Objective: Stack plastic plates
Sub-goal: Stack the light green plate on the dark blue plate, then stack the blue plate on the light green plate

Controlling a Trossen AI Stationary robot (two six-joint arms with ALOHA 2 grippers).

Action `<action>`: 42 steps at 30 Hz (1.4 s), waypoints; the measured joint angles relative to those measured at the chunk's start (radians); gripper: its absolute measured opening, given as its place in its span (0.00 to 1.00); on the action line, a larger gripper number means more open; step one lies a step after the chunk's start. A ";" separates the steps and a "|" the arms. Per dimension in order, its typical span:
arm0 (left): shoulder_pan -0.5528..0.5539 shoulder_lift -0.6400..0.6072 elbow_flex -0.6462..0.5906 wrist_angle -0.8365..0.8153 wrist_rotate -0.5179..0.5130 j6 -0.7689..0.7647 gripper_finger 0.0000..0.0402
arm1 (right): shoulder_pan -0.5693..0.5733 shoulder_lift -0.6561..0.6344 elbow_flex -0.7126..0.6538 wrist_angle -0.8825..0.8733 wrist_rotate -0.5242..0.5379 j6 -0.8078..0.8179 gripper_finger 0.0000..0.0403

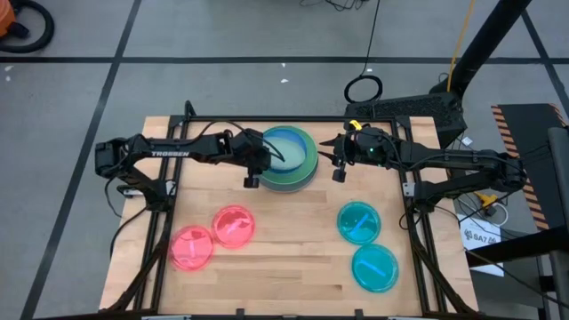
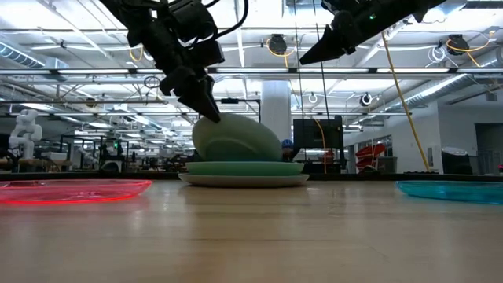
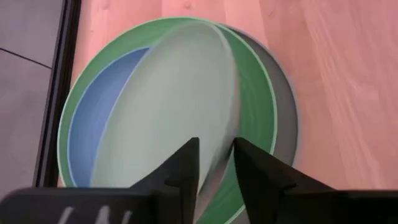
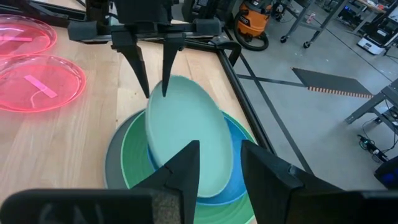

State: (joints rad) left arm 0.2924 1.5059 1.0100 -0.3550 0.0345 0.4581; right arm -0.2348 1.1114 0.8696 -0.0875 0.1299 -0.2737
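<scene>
A pale wood tabletop [image 1: 293,240] in a black frame [image 1: 267,120] stands on a grey floor [image 1: 222,36] crossed by dark tape lines. A loose black cable [image 1: 363,88] loops on the floor behind it. Beyond lies a big open workshop — white pillar [image 2: 277,110], pipes and rails overhead, a dark monitor [image 2: 317,132], a white humanoid figure [image 2: 25,130] far off. An orange shop vacuum [image 4: 253,23] sits on the floor.
</scene>
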 joint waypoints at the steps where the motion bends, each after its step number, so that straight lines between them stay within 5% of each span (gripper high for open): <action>1: 0.000 0.000 0.000 0.000 -0.003 0.001 0.29 | 0.000 0.000 0.000 0.000 0.000 0.000 0.27; 12: 0.002 -0.030 0.000 -0.028 -0.008 0.002 0.31 | 0.000 0.000 0.000 -0.003 0.000 0.037 0.27; 18: 0.015 -0.105 -0.092 -0.002 0.126 -0.073 0.31 | 0.014 0.000 0.000 -0.024 -0.001 0.287 0.27; 27: 0.059 -0.305 -0.278 0.270 0.132 0.005 0.31 | 0.158 0.080 0.001 -0.115 -0.007 0.736 0.27; 36: 0.166 -0.492 -0.293 0.319 0.150 0.117 0.31 | 0.242 0.216 0.001 -0.152 -0.363 1.177 0.27; 42: 0.203 -0.561 -0.293 0.316 0.151 0.071 0.31 | 0.274 0.231 0.001 -0.433 -0.498 1.480 0.27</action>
State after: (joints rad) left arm 0.4954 0.9447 0.7174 -0.0391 0.1854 0.5286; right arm 0.0387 1.3426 0.8703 -0.5202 -0.3682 1.2064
